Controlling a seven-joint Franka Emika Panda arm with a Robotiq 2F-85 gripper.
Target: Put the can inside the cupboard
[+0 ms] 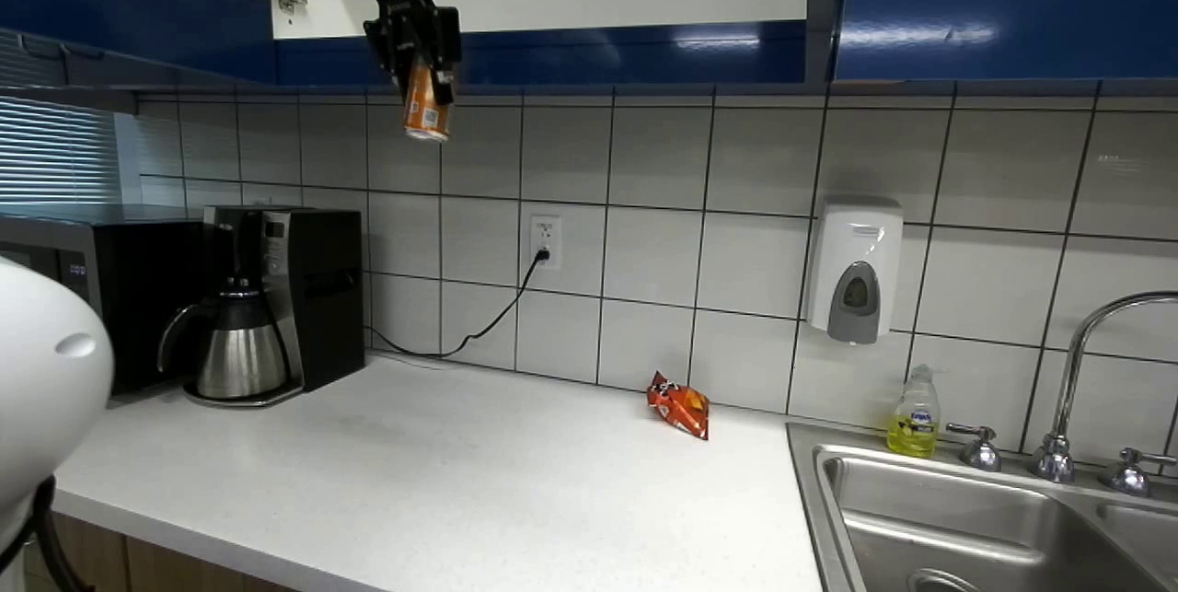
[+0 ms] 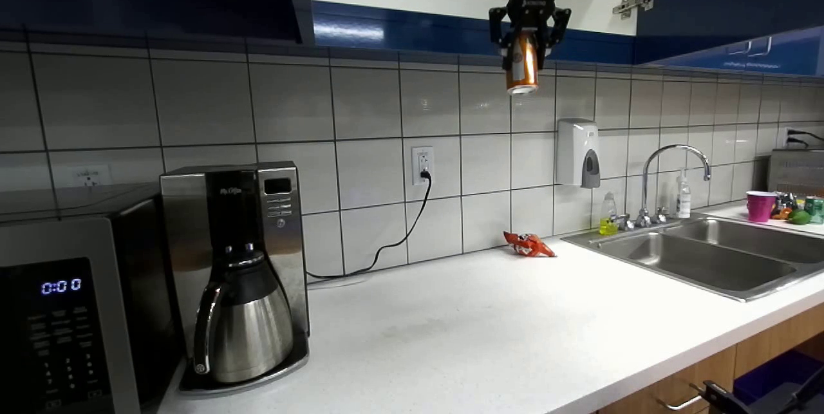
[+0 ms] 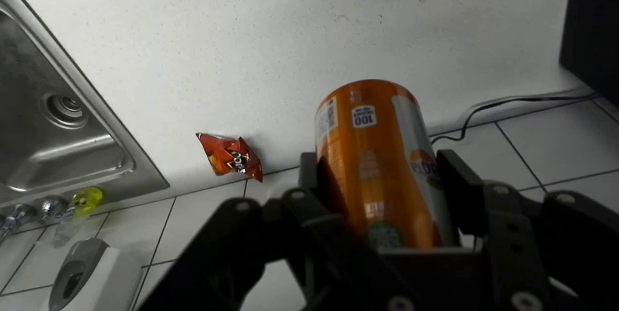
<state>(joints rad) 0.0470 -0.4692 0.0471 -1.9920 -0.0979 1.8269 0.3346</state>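
can point(image 2: 523, 76): orange, tipped slightly off upright, in the air above the bench point(image 1: 515, 472), in front of the open cupboard point(image 1: 635, 53); its lower end hangs below the cupboard's blue bottom rail
gripper point(image 2: 526, 56): closed on the can, a finger at each side
way in: the bottom rail lies behind the gripper — doors swung open, hinges showing in both exterior views
bench, back edge, left part: coffee maker point(image 1: 327, 297), with a microwave point(image 2: 77, 298) beside it toward the left end
bench, back edge, middle: red-orange snack wrapper point(image 1: 679, 406), near the corner of the sink point(image 1: 815, 500), well below the can; a black cord point(image 1: 497, 320) runs up to an outlet point(image 1: 547, 228)
bench, back edge, right part: faucet point(image 1: 1068, 389) behind the basins; white soap dispenser point(image 1: 856, 251) on the tiled wall above
cupboard inside: pale walls in sight, upper part cut off by the top of the views
carafe point(image 2: 254, 330): standing in the coffee maker, contents hidden
sink basins: two, side by side, a drain showing in one
dish soap bottle point(image 1: 914, 422): on the sink's back rim, yellow liquid in its lower part
pink cup point(image 2: 761, 208): past the sink, toward the right end — contents cannot be told
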